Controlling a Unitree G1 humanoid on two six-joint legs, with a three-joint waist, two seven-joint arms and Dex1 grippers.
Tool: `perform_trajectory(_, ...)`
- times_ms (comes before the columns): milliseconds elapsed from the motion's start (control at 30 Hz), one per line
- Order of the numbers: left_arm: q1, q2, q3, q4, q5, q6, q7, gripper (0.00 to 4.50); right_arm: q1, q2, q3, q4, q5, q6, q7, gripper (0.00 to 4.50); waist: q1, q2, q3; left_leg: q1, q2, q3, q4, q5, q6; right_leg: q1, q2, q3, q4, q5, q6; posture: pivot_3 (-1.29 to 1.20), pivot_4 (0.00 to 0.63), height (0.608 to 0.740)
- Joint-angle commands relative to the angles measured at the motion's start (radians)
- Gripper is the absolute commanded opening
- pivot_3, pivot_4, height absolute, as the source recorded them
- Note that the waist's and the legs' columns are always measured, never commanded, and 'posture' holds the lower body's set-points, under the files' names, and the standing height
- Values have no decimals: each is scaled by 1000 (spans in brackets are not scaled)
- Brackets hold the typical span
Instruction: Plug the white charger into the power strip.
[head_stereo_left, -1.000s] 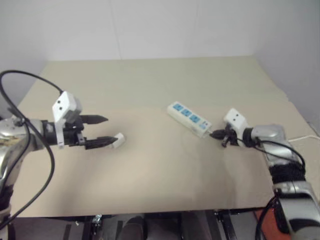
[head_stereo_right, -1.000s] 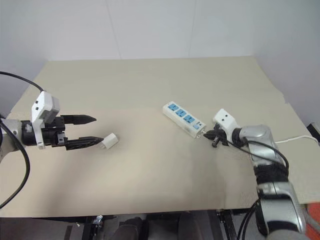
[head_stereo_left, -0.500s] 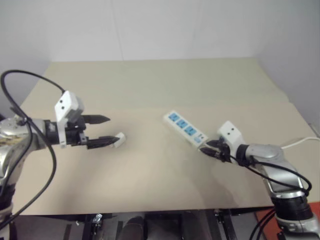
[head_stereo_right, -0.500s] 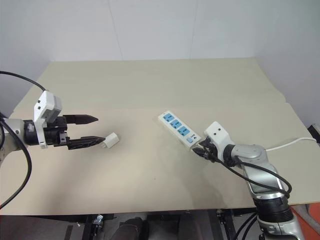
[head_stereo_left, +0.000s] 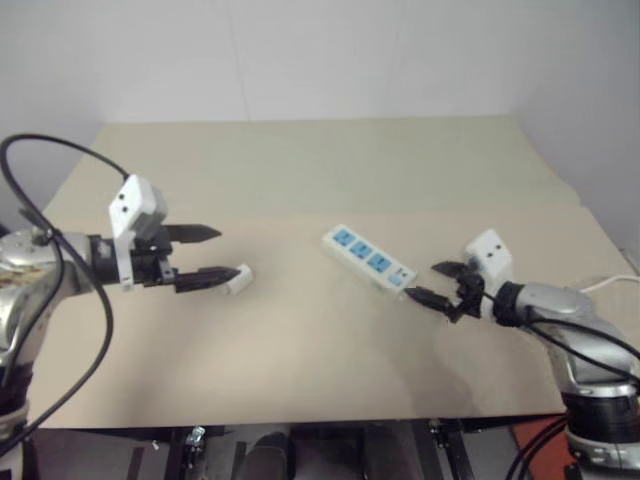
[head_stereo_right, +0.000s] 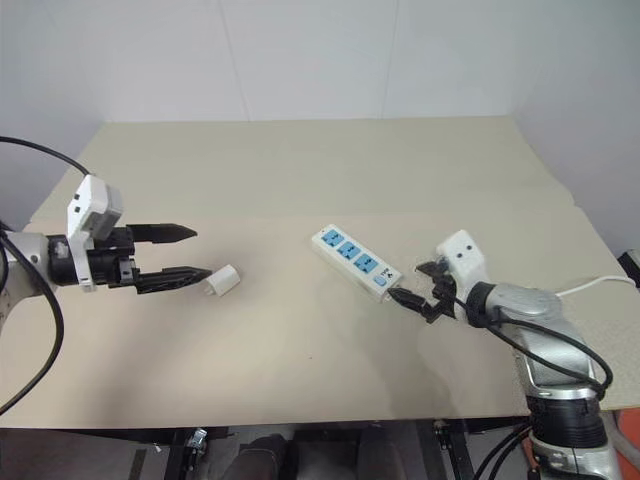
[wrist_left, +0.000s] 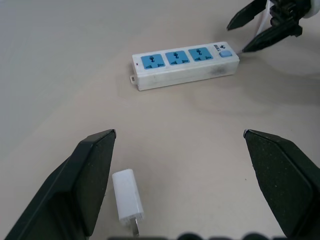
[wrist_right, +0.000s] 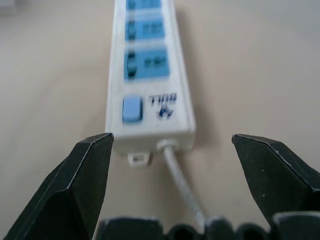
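white charger (wrist_left: 127, 200): looks light, rigid, slick; take it across its flat sides.
left gripper (head_stereo_left: 205, 255): jaws spread, empty.
right gripper (head_stereo_right: 416, 284): jaws spread beside power strip (head_stereo_right: 356, 262).

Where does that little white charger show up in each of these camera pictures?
Left eye view: charger on the table, at the left gripper's lower fingertip.
Right eye view: same spot.
Left wrist view: near the bottom edge, beside one finger.
Right wrist view: just at the top left corner, cut off by the edge.
Shared landmark: the power strip with blue sockets.
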Motion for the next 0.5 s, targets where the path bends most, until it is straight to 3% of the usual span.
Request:
perform_trajectory(33, -27, -2, -4, -7, -9, -5, -8, 4500, 3, 70, -62, 33, 79, -137, -3, 4468, -2, 0, 0, 0, 0, 0, 0, 0, 0, 0, 0, 0, 0, 0, 0, 0, 150, 740)
perform_trajectory(267, -43, 6, -11, -6, -18, 1, -36, 4500, -18, 139, 10, 265, 32, -448, 40, 4468, -3, 0, 0, 2, 0, 1, 0, 0, 0, 0, 0, 1, 1, 0, 0, 0, 150, 740)
perform_trajectory(500, -43, 8, -10, -11, -24, 3, -62, 4500, -74, 148, 86, 427, 10, -596, 94, 4468, -5, 0, 0, 2, 0, 2, 0, 0, 0, 0, 0, 2, 1, 0, 0, 0, 150, 740)
